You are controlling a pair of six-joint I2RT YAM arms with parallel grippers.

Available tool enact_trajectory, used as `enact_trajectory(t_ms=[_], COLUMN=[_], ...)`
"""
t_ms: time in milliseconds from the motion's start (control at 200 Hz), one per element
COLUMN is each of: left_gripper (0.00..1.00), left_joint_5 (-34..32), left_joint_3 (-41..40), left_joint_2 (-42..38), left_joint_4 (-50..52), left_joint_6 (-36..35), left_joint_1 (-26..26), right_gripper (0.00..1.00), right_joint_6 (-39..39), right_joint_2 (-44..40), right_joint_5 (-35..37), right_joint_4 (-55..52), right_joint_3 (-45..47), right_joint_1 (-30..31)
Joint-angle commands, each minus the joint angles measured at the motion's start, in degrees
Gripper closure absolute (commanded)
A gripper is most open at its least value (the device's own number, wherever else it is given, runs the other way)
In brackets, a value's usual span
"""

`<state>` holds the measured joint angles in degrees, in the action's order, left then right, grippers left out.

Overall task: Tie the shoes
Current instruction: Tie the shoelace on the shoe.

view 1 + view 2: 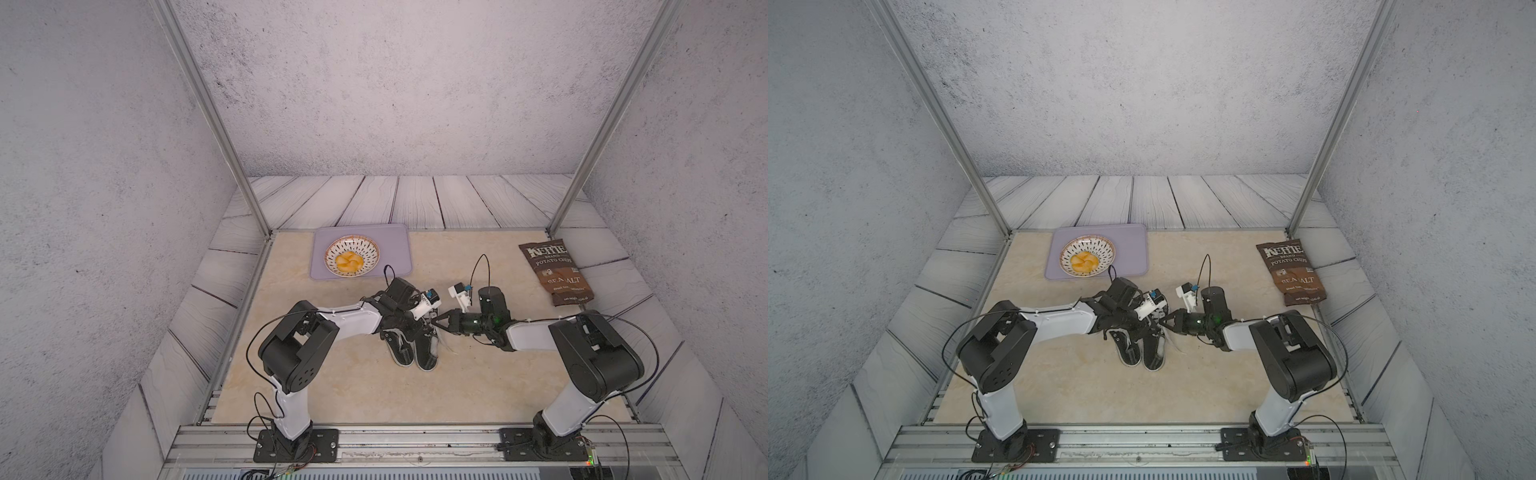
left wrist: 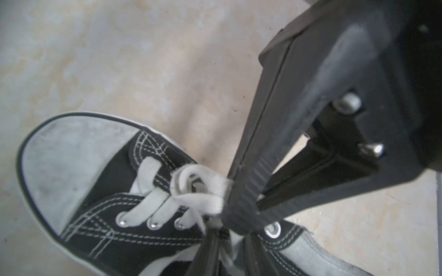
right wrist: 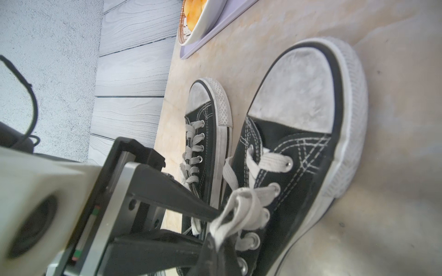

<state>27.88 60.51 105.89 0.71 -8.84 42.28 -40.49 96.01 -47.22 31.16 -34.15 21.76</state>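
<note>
On the beige tabletop (image 1: 332, 395), only wrist views show us the right jaws clamped on the black canvas sneaker's (image 2: 107, 229) white lace (image 2: 203, 203); top views hide that.

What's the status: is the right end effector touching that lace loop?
Touching. The right wrist view shows it: the right end effector, shut, pinches the lace loop at its tip, with no gap between them.

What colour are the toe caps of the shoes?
The toe caps are white, somewhat scuffed grey; the right wrist view shows them best.
</note>
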Motion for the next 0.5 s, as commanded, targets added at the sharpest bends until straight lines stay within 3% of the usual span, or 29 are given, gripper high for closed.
enact_trajectory(t_ms=[0,75,165,330,495], left_gripper=[0.84,0.94,1.00,1.00,1.00], left_joint_5=[-1.0,-1.6,-2.1,-1.0,0.1], left_joint_3=[0.7,-0.3,-1.2,-1.7,-1.9], left_joint_2=[1.0,0.4,-0.2,-0.5,-0.9], left_joint_4=[-0.2,-2.2,-3.4,-4.6,-4.9], left_joint_6=[-0.1,1.0,2.2,3.9,4.8], left_joint_1=[0.5,0.5,0.3,-0.3,-0.7], right_gripper=[1.00,0.96,0.86,0.74,0.72], right_joint_6=[-0.1,0.5,1.2,1.8,2.2], right_joint_2=[-0.6,-0.8,-1.6,-2.2,-3.4], right_joint_5=[-1.5,-2.2,-3.8,-7.1,-6.6], right_joint_4=[1.6,0.9,0.0,0.0,0.1], right_joint_3=[-0.1,0.2,0.9,3.0,5.4], right_joint_1=[-0.4,-0.6,-0.8,-1.0,-1.1])
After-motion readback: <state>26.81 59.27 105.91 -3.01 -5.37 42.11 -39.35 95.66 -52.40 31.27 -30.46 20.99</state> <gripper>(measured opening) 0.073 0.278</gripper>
